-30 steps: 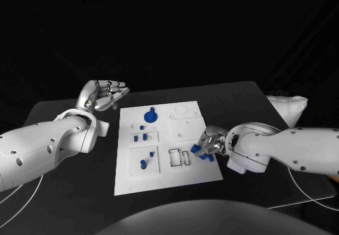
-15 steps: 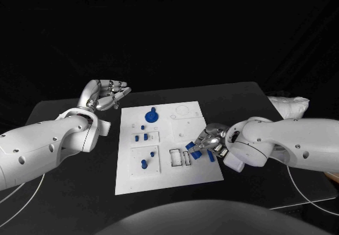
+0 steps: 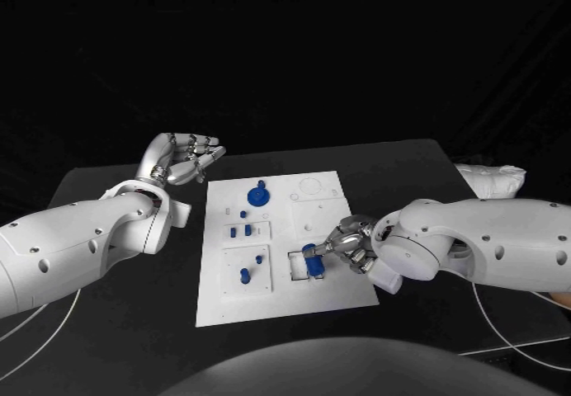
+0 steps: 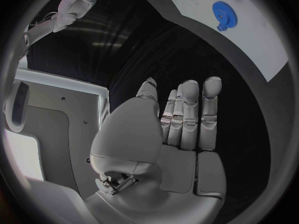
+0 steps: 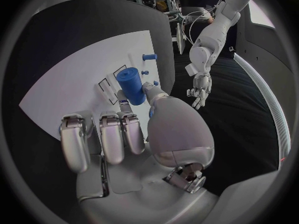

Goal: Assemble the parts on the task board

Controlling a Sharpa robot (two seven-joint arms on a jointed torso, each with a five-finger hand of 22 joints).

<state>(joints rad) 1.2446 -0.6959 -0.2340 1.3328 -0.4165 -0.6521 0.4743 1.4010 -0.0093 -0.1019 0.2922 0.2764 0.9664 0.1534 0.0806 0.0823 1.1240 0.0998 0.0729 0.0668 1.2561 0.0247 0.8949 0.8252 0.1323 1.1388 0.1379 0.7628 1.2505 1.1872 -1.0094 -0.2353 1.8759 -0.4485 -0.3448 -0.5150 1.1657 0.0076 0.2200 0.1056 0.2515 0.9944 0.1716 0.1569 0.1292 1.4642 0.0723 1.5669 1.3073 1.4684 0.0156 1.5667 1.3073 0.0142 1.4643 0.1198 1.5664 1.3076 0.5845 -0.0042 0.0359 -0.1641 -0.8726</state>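
Head view shows the right hand (image 3: 347,246) pinching a blue part (image 3: 313,259) over the slotted recess near the task board's (image 3: 333,290) right edge. Insertion looks underway; next it needs aligning and pressing down. The left hand (image 3: 185,158) hovers empty, fingers loosely apart, off the far left corner.

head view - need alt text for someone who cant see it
The robot's right hand holds a blue part over black-outlined slots near the middle of the white task board on a black table. Its left hand is raised off the board's far left corner, holding nothing. A blue gear and smaller blue parts sit on the board.
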